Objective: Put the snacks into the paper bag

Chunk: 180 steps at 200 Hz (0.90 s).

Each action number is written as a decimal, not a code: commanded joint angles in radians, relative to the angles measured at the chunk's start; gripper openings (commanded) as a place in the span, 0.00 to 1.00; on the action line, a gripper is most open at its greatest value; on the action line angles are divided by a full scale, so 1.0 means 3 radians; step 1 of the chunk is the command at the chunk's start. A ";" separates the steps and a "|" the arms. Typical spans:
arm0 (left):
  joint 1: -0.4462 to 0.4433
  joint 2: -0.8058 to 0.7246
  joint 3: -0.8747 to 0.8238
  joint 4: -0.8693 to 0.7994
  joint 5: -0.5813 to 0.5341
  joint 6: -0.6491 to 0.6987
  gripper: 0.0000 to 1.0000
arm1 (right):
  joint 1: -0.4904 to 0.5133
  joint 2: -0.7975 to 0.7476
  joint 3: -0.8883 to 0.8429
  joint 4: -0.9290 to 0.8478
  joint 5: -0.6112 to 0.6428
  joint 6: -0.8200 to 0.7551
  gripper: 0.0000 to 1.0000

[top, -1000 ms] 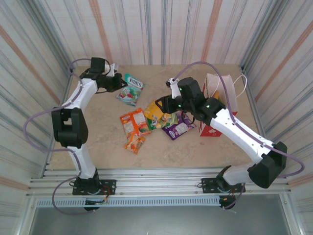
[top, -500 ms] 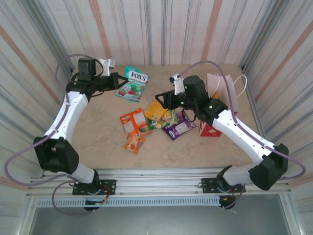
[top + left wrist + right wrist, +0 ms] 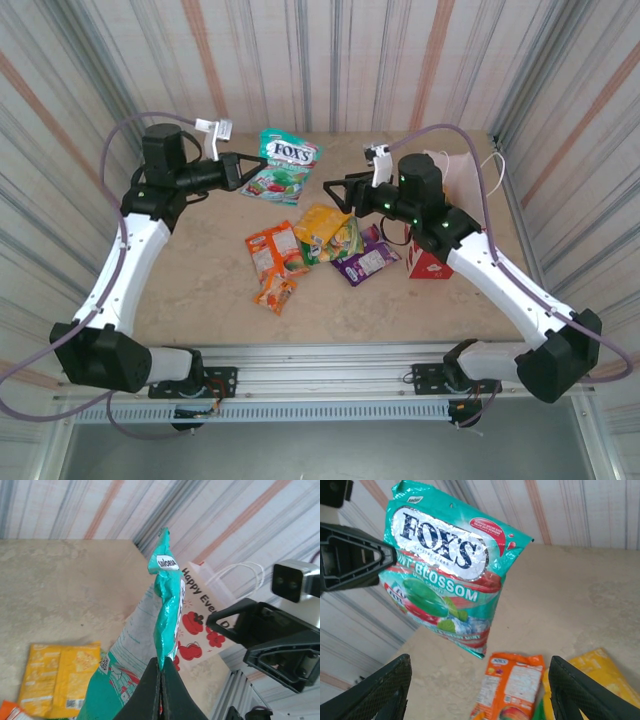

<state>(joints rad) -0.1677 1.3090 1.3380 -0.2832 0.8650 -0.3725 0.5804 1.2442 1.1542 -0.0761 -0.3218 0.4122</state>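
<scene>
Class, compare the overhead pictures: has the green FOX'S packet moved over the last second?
Yes. Pinched in the left tool, the FOX'S packet has shifted rightward, away from the orange packet.

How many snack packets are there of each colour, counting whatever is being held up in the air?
Green FOX'S packets: 1, held in the left pincer
Orange packets: 2
Yellow packets: 2
Purple packets: 1
Total: 6

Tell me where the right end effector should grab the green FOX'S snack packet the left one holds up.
Pinch the free edge of the green FOX'S snack packet, opposite the left end effector, coming from the right. The packet hangs flat, that edge unsupported and nearest the open right end effector, which could probably straddle it.
</scene>
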 commanded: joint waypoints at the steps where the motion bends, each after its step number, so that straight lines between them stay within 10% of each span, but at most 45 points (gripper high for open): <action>1: -0.0083 -0.0139 -0.0067 0.0422 0.0263 -0.0165 0.00 | -0.0069 -0.0067 -0.0108 0.0427 -0.0306 0.0263 0.74; 102: -0.0389 -0.0125 -0.0103 0.1163 0.0540 -0.0563 0.00 | -0.0094 0.0033 -0.0154 0.0986 -0.0683 0.0155 0.75; 180: -0.0412 0.0011 -0.0124 0.1154 0.0317 -0.0589 0.00 | -0.0100 -0.0131 -0.0323 0.1177 -0.0849 0.0009 0.34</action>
<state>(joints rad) -0.2836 1.3037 1.2964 0.0093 0.9764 -0.5331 0.5480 1.2434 1.0695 0.2337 -0.5484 0.4358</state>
